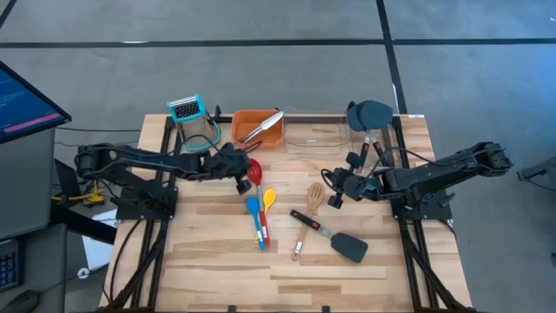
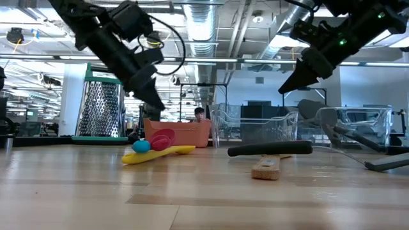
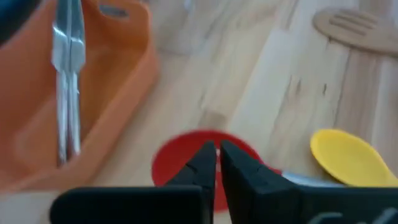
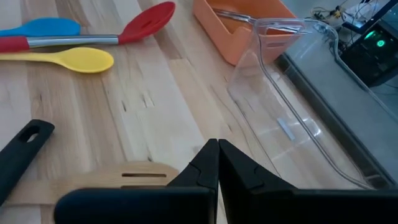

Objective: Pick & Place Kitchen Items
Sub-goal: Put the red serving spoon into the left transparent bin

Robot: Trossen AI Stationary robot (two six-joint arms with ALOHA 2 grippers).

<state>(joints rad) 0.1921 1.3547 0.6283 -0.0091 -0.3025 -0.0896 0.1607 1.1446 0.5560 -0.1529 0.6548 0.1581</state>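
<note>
From above, you have the left claw (image 1: 246, 171) over the bowl of the red spoon (image 1: 255, 173), just in front of the orange tray (image 1: 246, 121), and the right claw (image 1: 333, 180) hovering near the head of the wooden fork-like spatula (image 1: 314, 195). Only the silver tongs (image 1: 264, 127) lie in the tray; the clear bin (image 1: 313, 137) beside it looks empty, so I judge most of the job is still ahead. The blue spoon (image 1: 253, 211), yellow spoon (image 1: 268, 200) and the black spatula (image 1: 334, 237) all lie loose on the desk (image 1: 217, 261). At desk level, you can see both claws raised off the surface, the left claw (image 2: 155, 102) above the pile of spoons and the right claw (image 2: 285, 85) above the black spatula's handle (image 2: 271, 148); neither carries anything. Through the left wrist, the fingers (image 3: 202, 163) stand almost together with a thin gap, grasping nothing, directly over the red spoon bowl (image 3: 180, 155), with the yellow spoon (image 3: 348, 157) beside it and the tongs (image 3: 67, 81) resting in the tray. Through the right wrist, the fingers (image 4: 205, 165) are clenched and empty, just above the wooden spatula (image 4: 124, 177).
</note>
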